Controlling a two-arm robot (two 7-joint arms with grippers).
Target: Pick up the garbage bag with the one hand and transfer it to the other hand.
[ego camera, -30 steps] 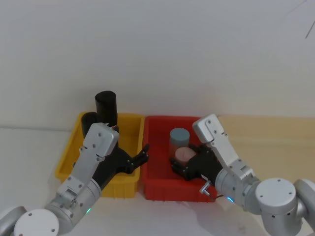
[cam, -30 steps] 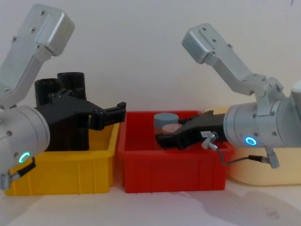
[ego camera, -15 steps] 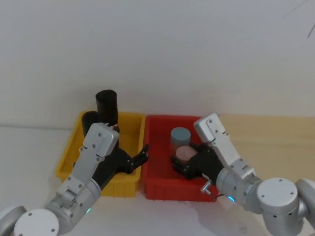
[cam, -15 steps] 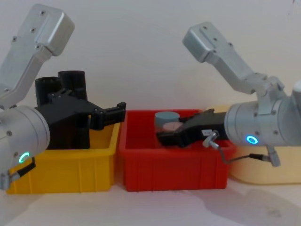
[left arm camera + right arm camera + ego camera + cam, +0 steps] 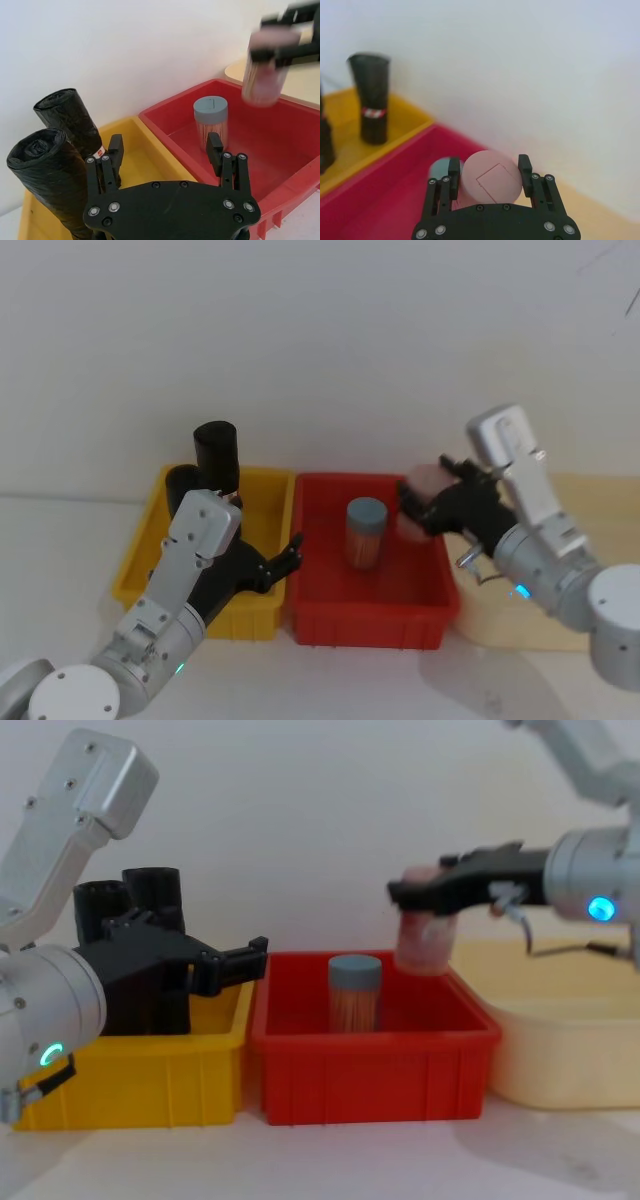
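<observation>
Beside the left pincer point(image 5: 165, 142) stands the garbage bag point(image 5: 46, 184).

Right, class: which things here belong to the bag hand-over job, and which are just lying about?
Job: garbage bag in the yellow bin; left gripper, open; right gripper.

Not the job: stickered black roll; pink-lidded jar, held by the right gripper; blue-lidded jar in the red bin; cream tub.

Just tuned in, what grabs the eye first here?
The right gripper holds a pink-lidded jar in the air above the red bin, in which a grey-lidded jar stands. The left gripper hangs open over the yellow bin's right edge, near the garbage bag standing in it.
</observation>
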